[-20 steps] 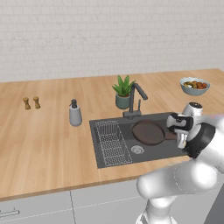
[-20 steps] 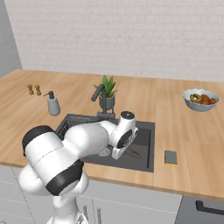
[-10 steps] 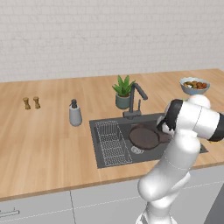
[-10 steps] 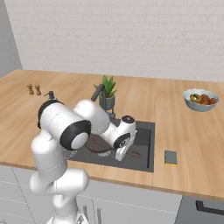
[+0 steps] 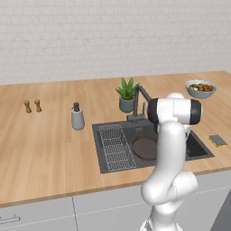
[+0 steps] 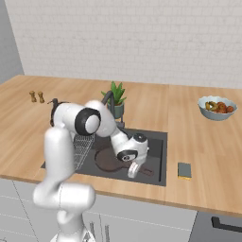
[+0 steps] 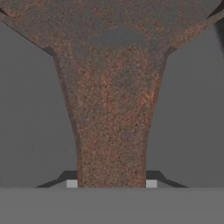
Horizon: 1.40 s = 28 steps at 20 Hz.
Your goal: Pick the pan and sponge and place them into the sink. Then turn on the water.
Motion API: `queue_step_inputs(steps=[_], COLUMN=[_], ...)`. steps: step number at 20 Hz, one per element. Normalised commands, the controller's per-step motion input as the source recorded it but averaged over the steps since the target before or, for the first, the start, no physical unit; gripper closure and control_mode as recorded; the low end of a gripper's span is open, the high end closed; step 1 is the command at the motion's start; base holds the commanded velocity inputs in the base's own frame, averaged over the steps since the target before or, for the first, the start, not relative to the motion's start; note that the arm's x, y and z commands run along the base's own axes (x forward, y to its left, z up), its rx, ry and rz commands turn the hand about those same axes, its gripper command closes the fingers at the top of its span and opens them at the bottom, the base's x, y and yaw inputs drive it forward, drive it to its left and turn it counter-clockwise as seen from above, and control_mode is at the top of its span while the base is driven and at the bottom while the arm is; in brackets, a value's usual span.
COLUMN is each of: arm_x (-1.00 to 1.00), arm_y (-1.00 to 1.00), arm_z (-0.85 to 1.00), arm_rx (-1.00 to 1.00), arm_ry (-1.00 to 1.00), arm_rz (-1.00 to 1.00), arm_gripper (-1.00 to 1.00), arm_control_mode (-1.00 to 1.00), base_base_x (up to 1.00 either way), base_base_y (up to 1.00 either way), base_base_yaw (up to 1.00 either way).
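Observation:
The dark brown pan [image 5: 144,149] lies low in the dark grey sink [image 5: 198,149], beside the wire rack. In the right base view, my gripper [image 6: 133,170] reaches down into the sink [image 6: 156,142] and is shut on the pan's handle [image 6: 144,171], with the pan [image 6: 108,161] to its left. The hand view looks along the rusty handle [image 7: 111,131], which runs between my gripper's [image 7: 111,183] tips. The yellow and green sponge [image 5: 218,140] [image 6: 184,170] lies on the counter right of the sink. No water is in view below the faucet [image 5: 140,97].
A wire rack [image 5: 115,146] [image 6: 82,144] fills the sink's left half. A potted plant [image 5: 127,92] [image 6: 115,97] stands behind the faucet. A grey bowl of food [image 5: 200,88] [image 6: 217,106] sits far right, a soap dispenser [image 5: 77,117] and two shakers [image 5: 32,106] to the left.
The arm has swung its elbow up and over the sink. The pan, still held by its handle, has moved left and down onto the basin floor.

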Motion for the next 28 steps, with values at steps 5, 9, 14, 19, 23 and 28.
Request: queue_step_inputs(steps=[5, 9, 14, 19, 23, 28], arm_x=[0.29, 0.31, 0.38, 0.27, 0.02, 0.00], arm_y=[-0.13, -0.07, 0.00, 0.00, 0.00, 0.00], arm_z=[-0.52, -0.46, -0.49, -0.35, 0.00, 0.05], arm_rx=[0.00, 0.00, 0.00, 0.00, 0.00, 0.00], arm_ry=[0.02, 0.00, 0.00, -0.01, -0.17, -0.17], arm_rz=[0.00, 0.00, 0.00, 0.00, 0.00, 0.00], arm_gripper=[1.00, 1.00, 1.00, 1.00, -1.00, -1.00], arm_control_mode=[-1.00, -1.00, -1.00, -1.00, -1.00, -1.00], base_base_x=[0.00, 0.00, 0.00, 0.00, 0.00, 0.00], base_base_y=[0.00, 0.00, 0.00, 0.00, 0.00, 0.00], base_base_yaw=[0.00, 0.00, 0.00, 0.00, 0.00, 0.00])
